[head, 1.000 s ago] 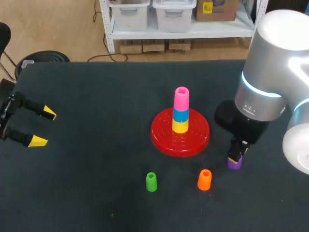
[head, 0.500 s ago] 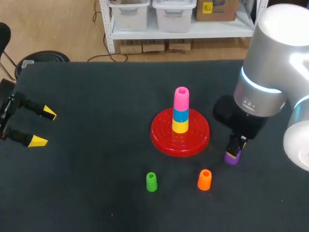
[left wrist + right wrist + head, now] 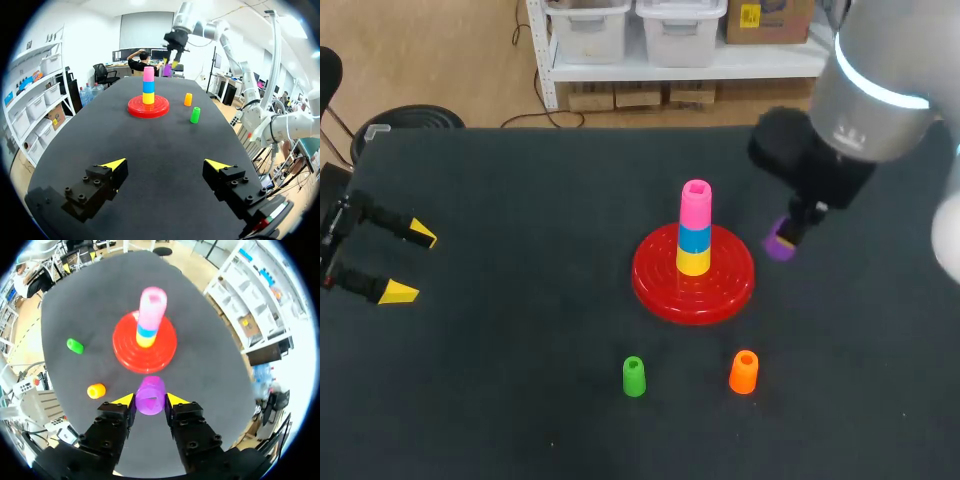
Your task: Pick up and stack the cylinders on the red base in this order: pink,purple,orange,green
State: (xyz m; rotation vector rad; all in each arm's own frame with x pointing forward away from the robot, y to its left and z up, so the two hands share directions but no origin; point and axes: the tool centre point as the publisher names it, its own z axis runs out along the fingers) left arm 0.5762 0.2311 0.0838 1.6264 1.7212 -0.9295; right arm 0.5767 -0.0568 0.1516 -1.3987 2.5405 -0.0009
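Observation:
The red base (image 3: pixel 660 283) (image 3: pixel 123 351) (image 3: pixel 136 108) holds a stack of yellow, blue and pink cylinders; the pink cylinder (image 3: pixel 696 203) (image 3: pixel 151 308) (image 3: pixel 148 74) is on top. My right gripper (image 3: pixel 788 233) (image 3: pixel 150 399) is shut on the purple cylinder (image 3: pixel 779 243) (image 3: pixel 150 395) (image 3: pixel 167 70), held in the air to the right of the stack. The orange cylinder (image 3: pixel 744 371) (image 3: pixel 96 390) (image 3: pixel 188 99) and green cylinder (image 3: pixel 634 376) (image 3: pixel 75 345) (image 3: pixel 195 114) stand on the table in front of the base. My left gripper (image 3: pixel 405 262) (image 3: pixel 165 164) is open at the left edge, empty.
The black table (image 3: pixel 520 400) stretches bare between the left gripper and the base.
My right arm has lifted the purple cylinder off the table and carried it up and back, towards the stack. The left arm has not moved.

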